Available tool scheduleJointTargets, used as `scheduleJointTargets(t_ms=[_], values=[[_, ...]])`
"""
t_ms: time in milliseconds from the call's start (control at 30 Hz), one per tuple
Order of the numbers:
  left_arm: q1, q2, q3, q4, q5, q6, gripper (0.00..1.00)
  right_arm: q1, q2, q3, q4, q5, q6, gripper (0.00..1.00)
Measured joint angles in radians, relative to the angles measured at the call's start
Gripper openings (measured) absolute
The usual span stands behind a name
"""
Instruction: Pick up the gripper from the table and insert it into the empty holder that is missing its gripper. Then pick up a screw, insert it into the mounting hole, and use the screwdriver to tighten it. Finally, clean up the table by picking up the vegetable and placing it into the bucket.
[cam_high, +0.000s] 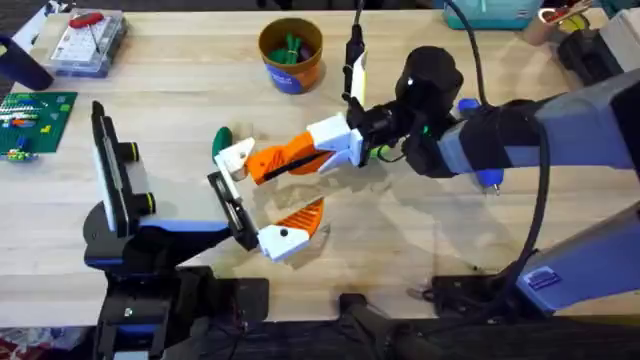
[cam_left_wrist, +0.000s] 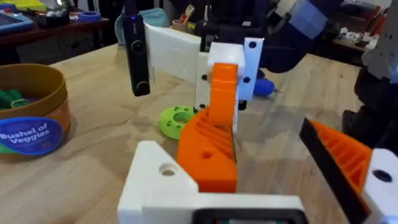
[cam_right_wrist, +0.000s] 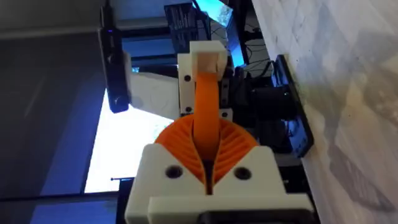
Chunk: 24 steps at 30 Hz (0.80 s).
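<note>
A: Desk (cam_high: 180, 90), pale wood. Right arm (cam_high: 520, 135) reaches in from the lower right to frame centre.
B: Its jaws?
A: Right gripper (cam_high: 262, 165) is clamped on the gripper (cam_high: 236, 157), with the ribbed orange pads pressed on its orange wedge.
B: Left side?
A: Left gripper (cam_high: 268, 225), lower centre. Its jaws are wide open. The holder (cam_high: 228, 205) is a narrow black rail running diagonally.
B: The bucket (cam_high: 291, 55)?
A: Upper centre. Orange-brown with a blue band, green pieces inside.
B: Describe the piece.
A: White block with a round hole, orange wedge. It is held left of centre, just above the holder's upper end.
B: Smallest?
A: Green vegetable (cam_high: 221, 140), just beside the block.
</note>
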Motion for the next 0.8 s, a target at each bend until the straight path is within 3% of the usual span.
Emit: scheduleJointTargets(t_ms=[800], values=[[0.0,0.0,0.0,0.0,-0.002,-0.009,0.986,0.039,0.03,0.008,0.01,0.08,-0.037,0.019]])
